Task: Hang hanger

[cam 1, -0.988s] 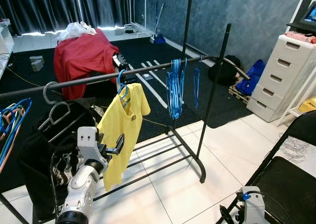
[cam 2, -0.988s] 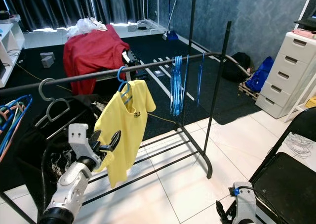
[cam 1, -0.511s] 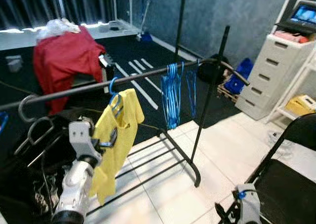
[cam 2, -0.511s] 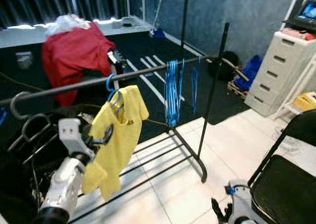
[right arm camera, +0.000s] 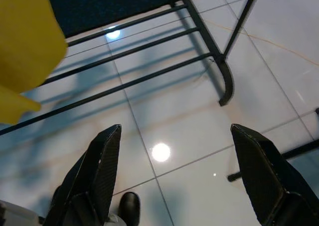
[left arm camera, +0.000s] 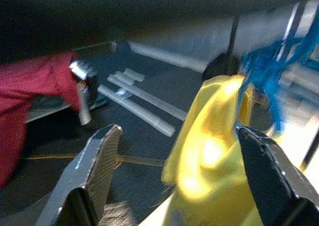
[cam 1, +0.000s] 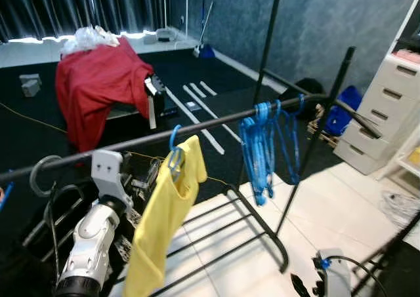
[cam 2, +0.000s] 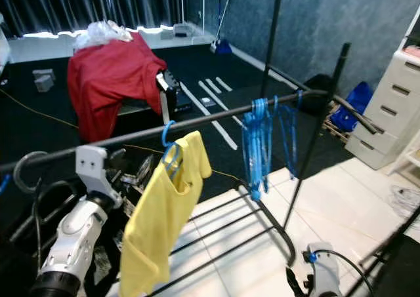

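I have the left gripper (left arm camera: 174, 186) raised just under the rail (cam 1: 216, 121), fingers spread wide with nothing between them, pointing at the yellow shirt (cam 1: 164, 225). The shirt sits on a blue hanger (cam 1: 176, 154) whose hook is over the rail, left of a bunch of bare blue hangers (cam 1: 262, 149). A grey hanger (cam 1: 46, 179) hangs further left, by my arm. The right gripper (right arm camera: 172, 181) hangs low over the white floor tiles (right arm camera: 164, 116), fingers wide apart, idle. I judge the blue hanger light and stiff, while the shirt is soft and will swing and slip if pulled. I'd hold the neck just below the hook, not the cloth. The head views are a bit blurred, so I can't be sure the hook is fully seated
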Tool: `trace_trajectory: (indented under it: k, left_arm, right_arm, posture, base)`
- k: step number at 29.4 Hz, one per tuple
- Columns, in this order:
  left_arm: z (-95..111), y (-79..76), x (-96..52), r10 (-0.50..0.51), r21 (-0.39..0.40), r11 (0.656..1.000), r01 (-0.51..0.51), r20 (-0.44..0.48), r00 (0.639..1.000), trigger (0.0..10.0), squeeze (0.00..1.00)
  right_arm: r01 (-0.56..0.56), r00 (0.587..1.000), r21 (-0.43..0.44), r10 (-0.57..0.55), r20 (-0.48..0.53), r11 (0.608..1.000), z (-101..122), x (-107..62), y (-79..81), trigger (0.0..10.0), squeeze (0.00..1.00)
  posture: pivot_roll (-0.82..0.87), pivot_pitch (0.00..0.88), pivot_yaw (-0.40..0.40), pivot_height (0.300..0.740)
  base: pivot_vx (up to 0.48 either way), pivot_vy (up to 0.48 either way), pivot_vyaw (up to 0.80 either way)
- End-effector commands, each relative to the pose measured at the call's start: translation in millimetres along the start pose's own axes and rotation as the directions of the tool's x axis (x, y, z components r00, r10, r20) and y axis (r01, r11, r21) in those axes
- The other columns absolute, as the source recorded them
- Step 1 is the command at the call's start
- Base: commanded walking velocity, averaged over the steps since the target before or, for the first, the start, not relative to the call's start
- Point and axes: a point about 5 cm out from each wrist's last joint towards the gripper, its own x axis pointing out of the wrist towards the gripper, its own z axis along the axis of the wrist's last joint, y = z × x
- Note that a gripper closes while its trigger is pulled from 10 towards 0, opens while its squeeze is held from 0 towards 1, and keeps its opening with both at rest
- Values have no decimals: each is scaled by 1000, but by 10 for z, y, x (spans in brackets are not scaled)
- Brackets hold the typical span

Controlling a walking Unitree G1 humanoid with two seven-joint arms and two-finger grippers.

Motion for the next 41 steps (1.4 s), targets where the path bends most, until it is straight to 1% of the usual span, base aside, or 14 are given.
trace_trajectory:
  k: [1,8,11,12,15,17,18,19,21,22,25,27,29,41]
  left_arm:
    - [-121,-19,-57,-12,57,998,17,-77,997,10000,0]
    - [-149,-137,-88,-74,71,994,82,-116,991,10000,0]
    - [-145,-178,-99,-93,58,993,100,-121,988,10000,0]
    - [-121,-174,-109,-89,8,996,90,-115,989,10000,0]
    - [-121,-174,-109,-89,8,996,90,-115,989,10000,0]
    - [40,-75,-112,-29,-180,983,19,-50,998,10000,0]
    - [40,-75,-112,-29,-180,983,19,-50,998,10000,0]
    - [114,-53,-132,-11,-258,966,5,-24,1000,10000,0]
    - [114,-53,-132,-11,-258,966,5,-24,1000,10000,0]
    - [158,-48,-147,-5,-298,954,2,-9,1000,10000,0]
    - [151,-86,-196,-10,-300,954,-4,-42,999,10000,0]
    - [74,-199,-304,-11,-285,958,-37,-165,986,10000,0]
    - [35,-259,-351,-10,-271,961,-53,-224,974,10000,0]
    - [26,-377,-393,13,-233,968,-93,-322,947,10000,0]
  right_arm:
    - [10,1000,-17,-11,-16,1000,-41,-33,-40,10000,0]
    - [20,1000,-27,-20,-20,999,-47,-48,-69,10000,0]
    - [24,999,-30,-24,-22,999,-50,-54,-82,10000,0]
    - [28,999,-32,-29,-24,999,-53,-61,-95,10000,0]
    - [28,999,-32,-29,-24,999,-53,-61,-95,10000,0]
    - [31,999,-38,-32,-29,999,-60,-69,-108,10000,0]
    - [31,999,-38,-32,-29,999,-60,-69,-108,10000,0]
    - [29,999,-41,-30,-31,999,-65,-72,-109,10000,0]
    - [29,999,-41,-30,-31,999,-65,-72,-109,10000,0]
    - [27,999,-43,-29,-33,999,-67,-73,-109,10000,0]
    - [27,999,-44,-28,-34,999,-69,-73,-107,10000,0]
    - [26,999,-49,-27,-38,998,-73,-72,-102,10000,0]
    - [25,999,-52,-27,-41,998,-77,-73,-101,10000,0]
    - [22,999,-58,-24,-45,998,-78,-73,-101,10000,0]
  posture:
    - [-96,0,-39,740]
    - [-99,0,-37,740]
    - [-99,0,-36,740]
    - [-99,0,-37,740]
    - [-99,0,-37,740]
    - [-94,0,-39,740]
    - [-94,0,-39,740]
    - [-94,0,-38,740]
    - [-94,0,-38,740]
    - [-92,0,-38,740]
    - [-90,0,-36,740]
    - [-86,0,-38,740]
    - [-83,0,-39,740]
    - [-80,0,-43,740]
  base:
    - [0,0,0]
    - [0,0,0]
    - [0,0,0]
    - [0,0,0]
    - [0,0,0]
    - [0,0,0]
    - [0,0,0]
    - [0,0,0]
    - [0,0,0]
    - [0,0,0]
    - [0,0,0]
    - [0,0,0]
    - [0,0,0]
    - [0,0,0]
